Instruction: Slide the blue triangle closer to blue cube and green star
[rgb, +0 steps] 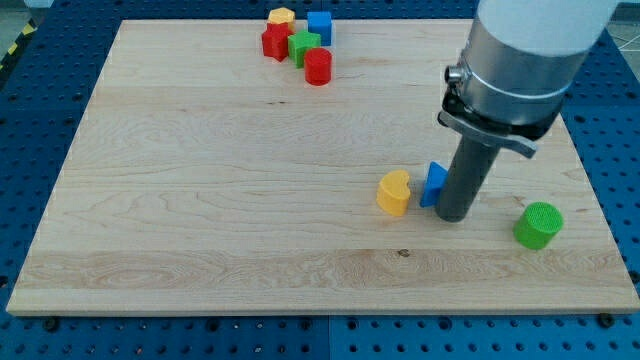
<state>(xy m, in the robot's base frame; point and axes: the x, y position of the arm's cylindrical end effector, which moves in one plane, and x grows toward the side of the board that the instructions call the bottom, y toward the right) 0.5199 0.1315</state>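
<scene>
The blue triangle (433, 184) stands at the view's lower right, partly hidden by my rod. My tip (455, 216) rests on the board right against the triangle's right side. The blue cube (319, 26) and the green star (304, 46) sit in a cluster at the view's top centre, far up and left of the triangle.
A yellow heart-shaped block (394, 192) lies just left of the blue triangle. A green cylinder (538, 225) sits right of my tip. In the top cluster are a yellow block (281, 17), a red block (275, 42) and a red cylinder (318, 67). The wooden board (200, 200) lies on a blue pegboard.
</scene>
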